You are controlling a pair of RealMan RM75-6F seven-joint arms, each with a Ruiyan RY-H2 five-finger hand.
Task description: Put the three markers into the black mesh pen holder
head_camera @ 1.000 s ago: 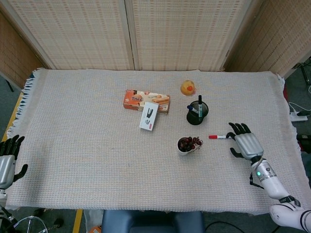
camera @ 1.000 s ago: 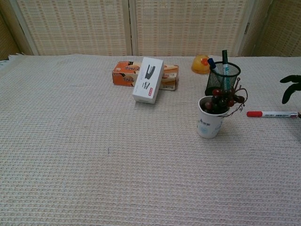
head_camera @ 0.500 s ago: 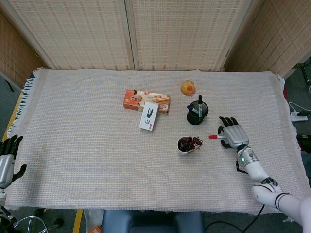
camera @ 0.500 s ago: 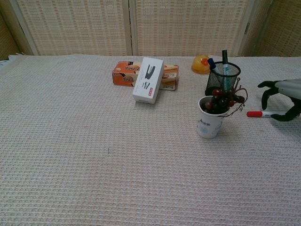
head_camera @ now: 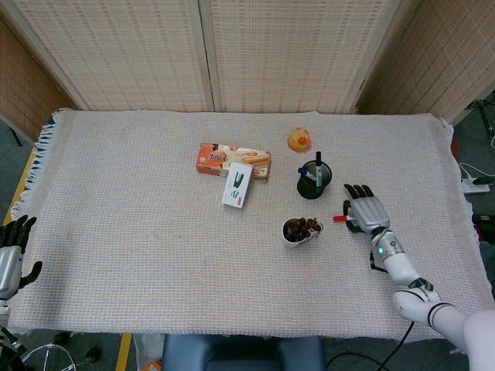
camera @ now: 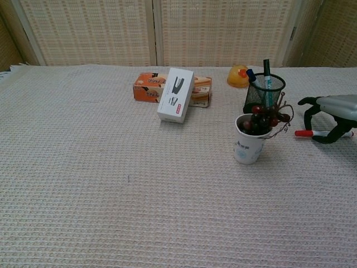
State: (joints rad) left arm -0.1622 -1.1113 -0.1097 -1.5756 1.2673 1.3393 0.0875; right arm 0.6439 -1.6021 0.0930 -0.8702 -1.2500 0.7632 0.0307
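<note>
The black mesh pen holder [head_camera: 314, 180] [camera: 265, 92] stands right of centre with two markers upright in it, one blue and one dark. A red-capped white marker [head_camera: 339, 219] [camera: 304, 133] lies flat on the cloth to its right. My right hand [head_camera: 366, 211] [camera: 329, 114] arches over that marker's white barrel with fingers spread and curved down; only the red cap end sticks out on the left. Whether the fingers touch the marker cannot be told. My left hand [head_camera: 11, 251] rests open at the table's near left edge, far from everything.
A white cup of dark red fruit [head_camera: 298, 230] [camera: 249, 139] stands just left of the lying marker. An orange biscuit box [head_camera: 232, 158] with a white stapler box [head_camera: 238, 184] leaning on it sits mid-table. A yellow-orange object [head_camera: 299, 140] lies behind the holder.
My right hand has moved left and forward from beside the marker's tail end to over its barrel, covering most of it. The marker and the left hand have stayed put.
</note>
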